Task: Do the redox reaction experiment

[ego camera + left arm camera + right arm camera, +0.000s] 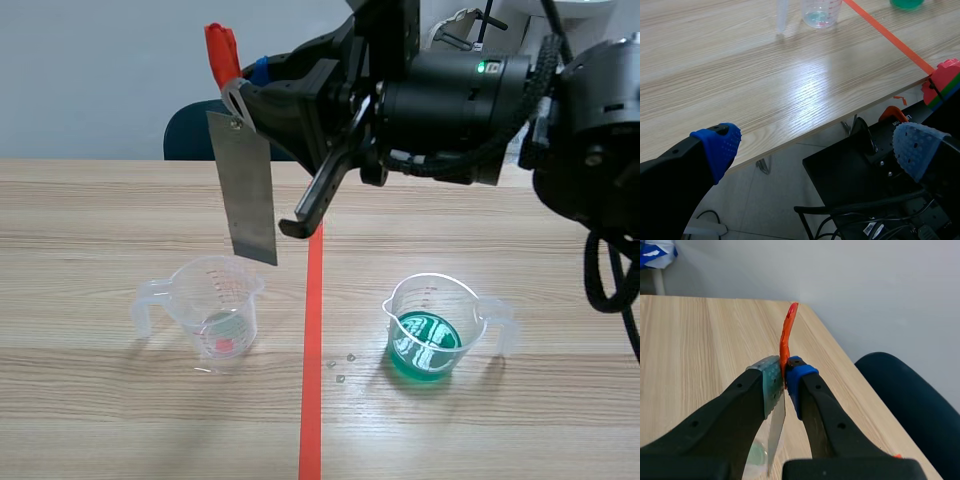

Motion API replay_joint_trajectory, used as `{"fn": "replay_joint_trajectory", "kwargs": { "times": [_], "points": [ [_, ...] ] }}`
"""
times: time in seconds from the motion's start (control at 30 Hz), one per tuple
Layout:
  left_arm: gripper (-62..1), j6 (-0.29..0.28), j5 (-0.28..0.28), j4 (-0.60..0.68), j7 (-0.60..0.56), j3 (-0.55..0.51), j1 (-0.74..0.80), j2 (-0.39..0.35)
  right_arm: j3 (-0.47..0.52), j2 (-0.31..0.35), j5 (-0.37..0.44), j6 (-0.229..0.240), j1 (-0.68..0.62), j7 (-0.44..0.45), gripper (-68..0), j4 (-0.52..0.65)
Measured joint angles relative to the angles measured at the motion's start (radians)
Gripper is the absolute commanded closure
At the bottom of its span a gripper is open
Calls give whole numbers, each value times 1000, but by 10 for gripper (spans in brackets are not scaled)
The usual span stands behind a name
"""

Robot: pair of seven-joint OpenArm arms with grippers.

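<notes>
Where your right arm stands: raised high, coming in from the right and reaching past the tape line (312, 340) over the left half of the table (90, 220).
Right gripper (785, 379): closed narrow on the orange-red tab (222, 48). You will see the tab pinched between the grey-green pad and the blue pad, its free end sticking up beyond the fingertips.
Metal strip (250, 195): thin, flat, rectangular sheet, dull grey. It hangs from the tab, slightly tilted, over the clear beaker. Its lower corner lies close to the beaker's rim; contact cannot be told.
Clear beaker (215, 310): transparent plastic with handle, spout and printed scale marks. It has a shallow pale layer at the bottom and stands left of the tape line.
Green beaker (430, 330): same shape, right of the tape line, well apart from the strip. It holds glossy green liquid in its lower part.
Left gripper (817, 145): spread wide, holding nothing. Your wrist view puts it low, just off the table's near edge, blue dotted pads (722, 145) facing inward.
Droplets (340, 365): small clear specks on the wood between the tape line and the green beaker.
Table: pale wood-grain surface with a soft sheen.
</notes>
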Motion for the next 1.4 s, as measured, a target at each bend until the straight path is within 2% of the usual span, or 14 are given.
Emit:
{"fn": "replay_joint_trajectory", "kwargs": {
  "times": [0.33,0.57,1.4],
  "points": [
    [-623,0,0,0,0,0,0,0,-116,-113,-1,-3,108,-1,-20,-134],
    [-623,0,0,0,0,0,0,0,-169,-157,-1,-3,138,-1,-20,-183],
    [-623,0,0,0,0,0,0,0,-177,-165,-1,-7,146,-4,-20,-196]
  ]
}}
